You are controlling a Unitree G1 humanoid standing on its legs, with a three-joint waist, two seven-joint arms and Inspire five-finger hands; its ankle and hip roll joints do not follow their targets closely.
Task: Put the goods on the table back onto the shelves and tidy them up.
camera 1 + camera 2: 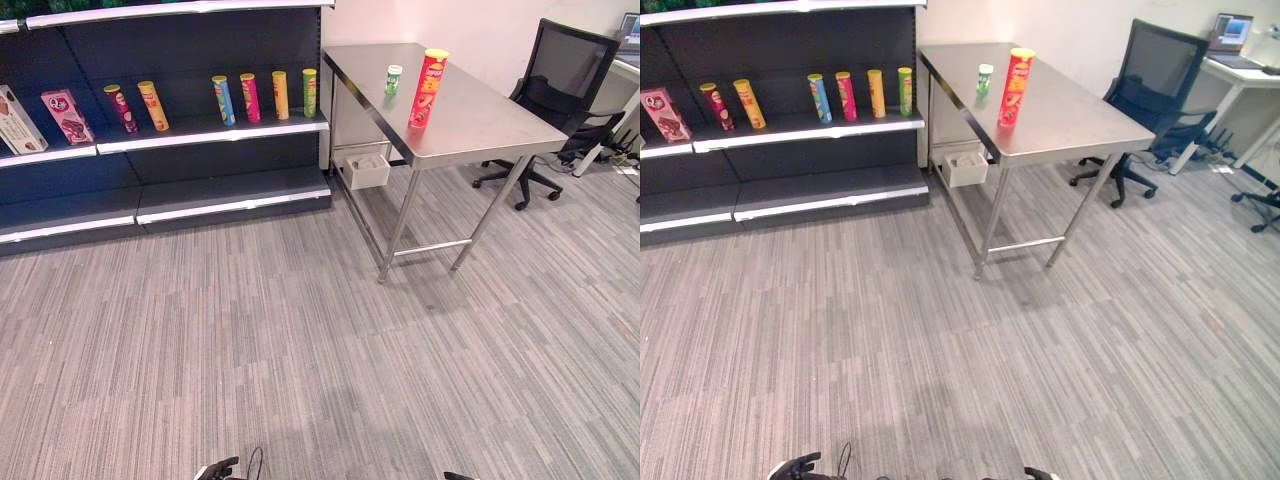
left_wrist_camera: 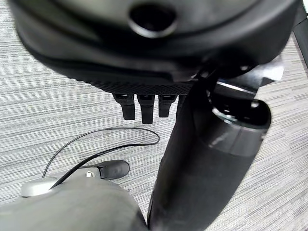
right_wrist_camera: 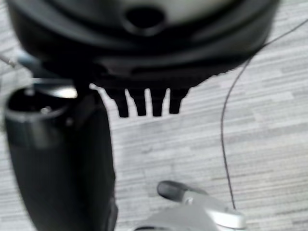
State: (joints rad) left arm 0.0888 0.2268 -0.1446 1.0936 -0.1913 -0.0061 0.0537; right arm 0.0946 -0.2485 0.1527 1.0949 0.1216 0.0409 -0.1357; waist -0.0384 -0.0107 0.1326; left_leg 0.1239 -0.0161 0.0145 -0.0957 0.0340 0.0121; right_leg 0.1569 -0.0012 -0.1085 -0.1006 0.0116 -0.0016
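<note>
A tall red can [image 1: 428, 88] with a yellow lid stands on the steel table [image 1: 490, 125] at the far right. A small green-and-white can [image 1: 393, 80] stands just behind it. To the left, the dark shelf [image 1: 210, 129] carries several upright cans [image 1: 250, 97] in a row. My left hand [image 2: 143, 107] hangs low over the carpet with its fingers straight and nothing in it. My right hand [image 3: 144, 103] hangs the same way, empty. Both hands [image 1: 218, 470] sit at the near edge of the eye views, far from table and shelf.
A pink box [image 1: 67, 115] and a white box [image 1: 15, 122] stand on the shelf's left part. A white bin [image 1: 367, 171] sits under the table by the shelf. A black office chair [image 1: 560, 90] stands right of the table, and a desk with a laptop [image 1: 1232, 30] beyond it.
</note>
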